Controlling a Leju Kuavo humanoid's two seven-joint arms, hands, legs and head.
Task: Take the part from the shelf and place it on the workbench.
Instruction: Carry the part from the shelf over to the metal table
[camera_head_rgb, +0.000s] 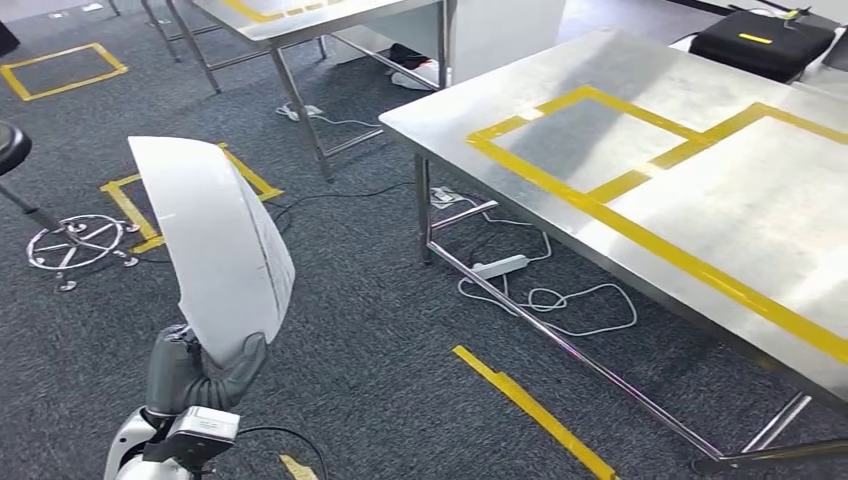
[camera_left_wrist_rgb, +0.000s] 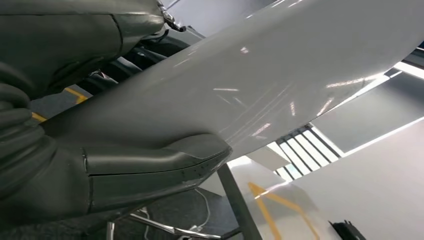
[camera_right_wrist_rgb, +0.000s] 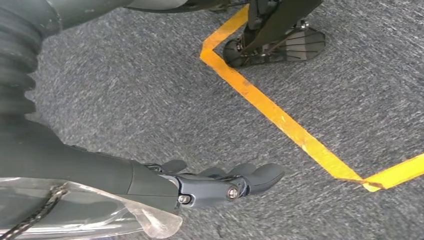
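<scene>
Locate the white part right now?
In the head view the white part is low on the left, held upright by the left hand over the grey carpet, apart from the steel workbench on the right.

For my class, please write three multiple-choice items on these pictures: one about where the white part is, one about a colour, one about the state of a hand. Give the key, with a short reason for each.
1. Where is the white curved part?
A. Lying on the steel workbench
B. Held up in the left hand
C. On the carpet

2. What colour is the tape marking rectangles on the workbench?
A. Yellow
B. Red
C. Blue

3. What is the state of the right hand?
A. Gripping the part
B. Pressing on the workbench
C. Holding nothing, above the grey carpet

Key: 1 B, the head view shows the hand gripping the part's lower end, away from the workbench. 2 A, the strips are yellow. 3 C, the right wrist view shows its fingers with nothing in them.
</scene>
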